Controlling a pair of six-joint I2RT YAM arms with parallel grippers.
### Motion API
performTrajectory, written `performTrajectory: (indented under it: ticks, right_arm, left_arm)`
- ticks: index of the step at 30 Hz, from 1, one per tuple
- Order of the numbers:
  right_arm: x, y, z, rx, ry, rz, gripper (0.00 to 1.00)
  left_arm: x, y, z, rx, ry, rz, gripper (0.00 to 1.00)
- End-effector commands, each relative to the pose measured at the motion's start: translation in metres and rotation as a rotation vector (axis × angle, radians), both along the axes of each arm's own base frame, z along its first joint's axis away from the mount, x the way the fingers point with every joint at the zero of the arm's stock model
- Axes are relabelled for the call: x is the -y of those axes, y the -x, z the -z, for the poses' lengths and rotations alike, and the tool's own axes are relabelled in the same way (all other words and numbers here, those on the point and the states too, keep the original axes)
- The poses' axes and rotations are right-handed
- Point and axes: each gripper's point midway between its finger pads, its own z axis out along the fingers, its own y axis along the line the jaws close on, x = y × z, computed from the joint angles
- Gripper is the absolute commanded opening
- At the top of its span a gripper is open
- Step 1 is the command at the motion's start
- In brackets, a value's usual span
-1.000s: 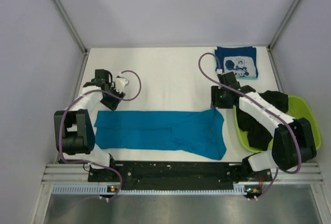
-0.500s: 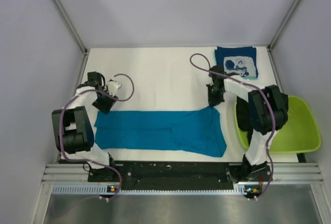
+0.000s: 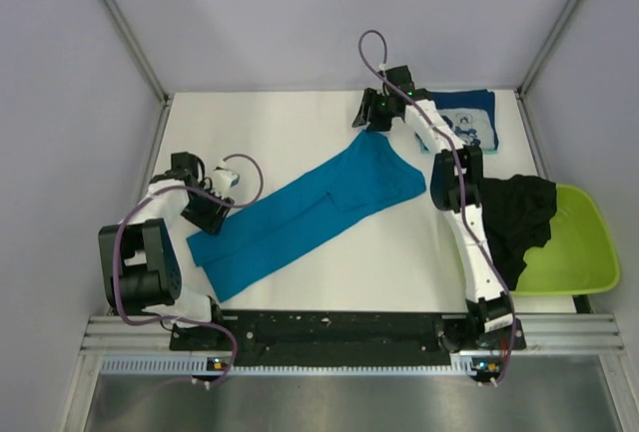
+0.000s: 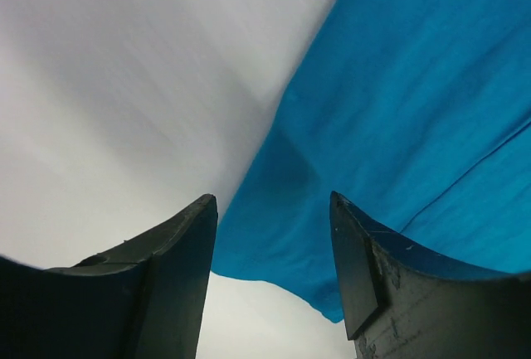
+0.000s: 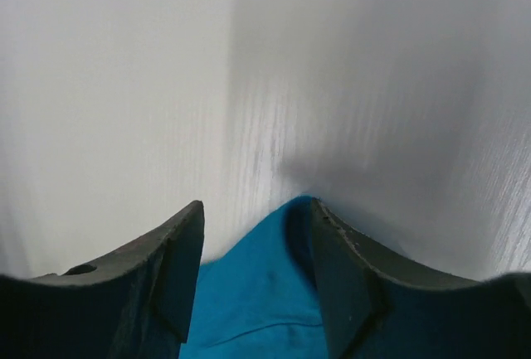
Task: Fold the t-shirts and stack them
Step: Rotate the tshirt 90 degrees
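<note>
The teal-blue t-shirt (image 3: pixel 300 215) lies flat and slanted, from front left to back middle. My left gripper (image 3: pixel 207 215) hovers open over its front-left end; in the left wrist view that corner of the shirt (image 4: pixel 390 110) shows between the spread fingers (image 4: pixel 178 251). My right gripper (image 3: pixel 367 118) is at the shirt's far end. Its jaws stand apart, and the shirt's tip (image 5: pixel 265 276) lies between them against the right finger (image 5: pixel 348 268). The navy printed t-shirt (image 3: pixel 461 123) lies folded at the back right. The black t-shirt (image 3: pixel 519 215) hangs over the basin's rim.
The lime-green basin (image 3: pixel 579 242) stands at the right edge of the table. The right arm stretches from front right to the back, passing over the navy shirt's left edge. Metal frame posts and walls close in the sides and the back.
The right gripper swept from mid-table to the back, dragging the teal shirt's right end, so the shirt now lies slanted; its jaws then parted. The left gripper hardly moved.
</note>
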Motion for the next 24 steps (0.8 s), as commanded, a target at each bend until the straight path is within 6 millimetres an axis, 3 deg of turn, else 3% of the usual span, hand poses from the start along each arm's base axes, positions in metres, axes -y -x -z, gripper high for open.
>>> performTrajectory:
  ticks: [1,4,7,8,10,14,17,19,24]
  right_arm:
    - [-0.004,-0.015,-0.083,0.189,-0.043,-0.033,0.59]
    - [0.016,-0.002,-0.130,0.294,0.053,-0.039,0.65]
    - [0.049,0.030,-0.166,0.331,0.165,0.029,0.68]
    - [0.064,0.043,-0.163,0.313,0.215,0.067,0.68]
    - [0.090,0.071,-0.143,0.248,0.304,0.137,0.68]
    - [0.136,0.133,-0.073,0.057,0.453,0.225,0.64]
    - [0.159,0.161,-0.040,-0.038,0.507,0.252,0.63]
    - [0.169,0.174,-0.022,-0.092,0.526,0.248,0.62]
    - [0.159,0.197,0.024,-0.227,0.486,0.176,0.57]
  left_arm:
    - [0.005,0.006,0.001,0.006,0.019,-0.015,0.61]
    - [-0.005,0.007,0.008,0.000,-0.036,-0.018,0.62]
    - [-0.005,0.008,0.018,-0.020,-0.036,-0.009,0.61]
    - [-0.005,0.009,0.022,-0.033,-0.036,-0.007,0.59]
    - [-0.006,0.011,0.029,-0.053,-0.038,-0.011,0.52]
    - [0.004,0.026,0.038,-0.086,0.009,0.037,0.16]
    - [0.009,0.045,0.038,-0.115,0.023,0.084,0.01]
    - [0.010,0.058,0.038,-0.126,0.017,0.113,0.00]
    - [0.023,0.088,0.035,-0.190,0.077,0.170,0.02]
